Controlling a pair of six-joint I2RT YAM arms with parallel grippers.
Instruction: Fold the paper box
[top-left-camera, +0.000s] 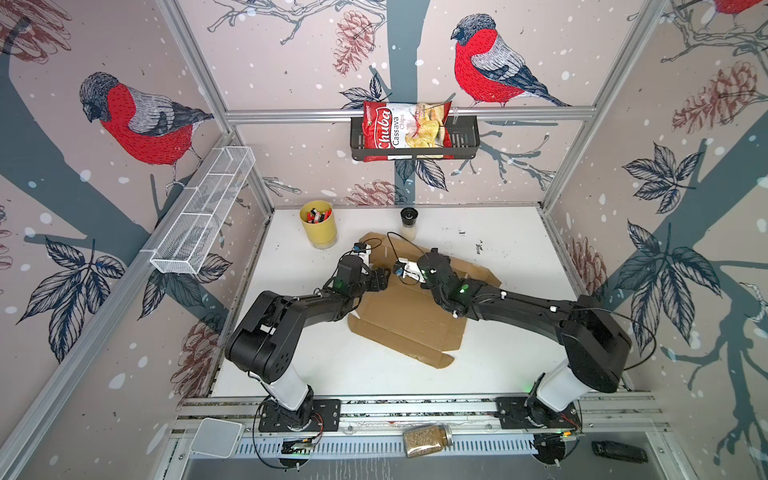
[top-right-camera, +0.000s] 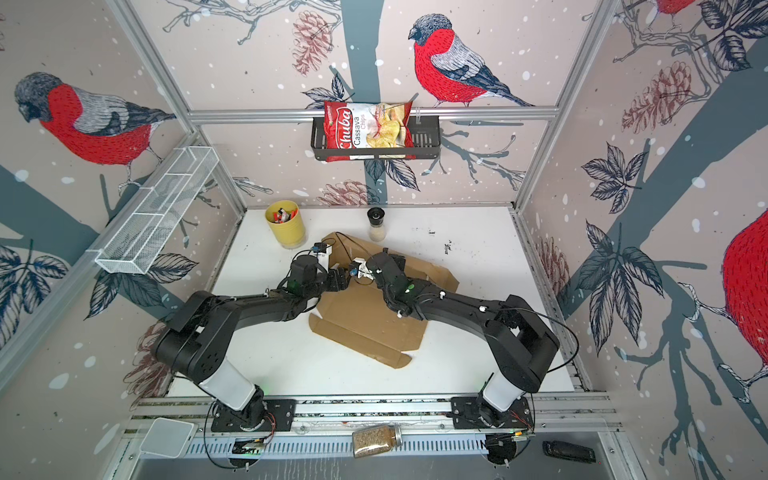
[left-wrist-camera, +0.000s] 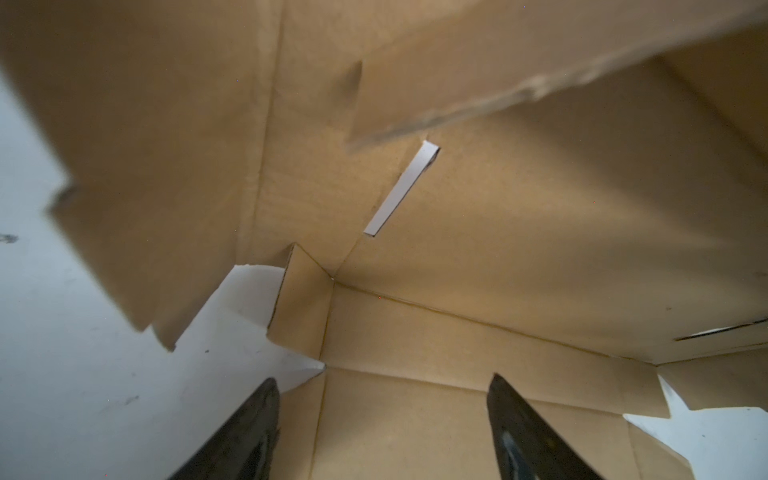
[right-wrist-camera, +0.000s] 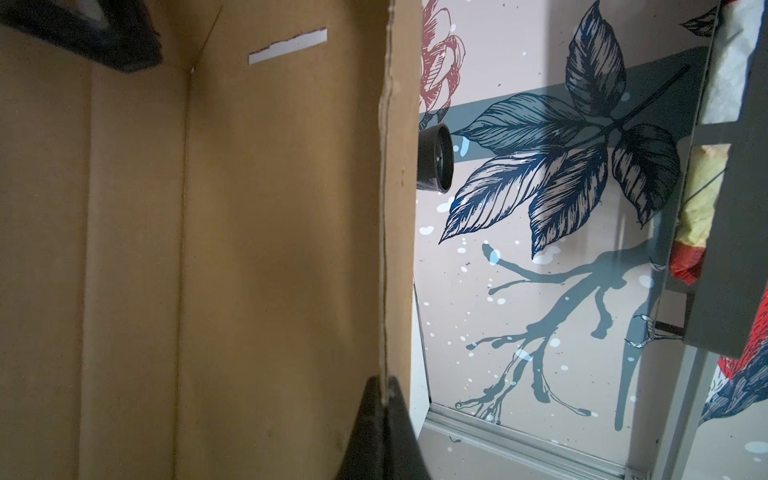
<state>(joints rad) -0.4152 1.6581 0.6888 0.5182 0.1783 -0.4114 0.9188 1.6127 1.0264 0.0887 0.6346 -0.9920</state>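
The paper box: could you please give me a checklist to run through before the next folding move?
1. Right gripper shut on the raised flap edge of the paper box: ok.
2. Left gripper open, holding nothing: ok.
3. Slot in the panel unblocked: ok.
4. Near part of the box lying on the table: ok.
5. Shaker clear of the flap's swing: cannot tell.

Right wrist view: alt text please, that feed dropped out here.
The right gripper is shut on the edge of a raised panel of the plain brown corrugated cardboard paper box. Behind the edge, a black bottle cap shows against the leaf-patterned wall.
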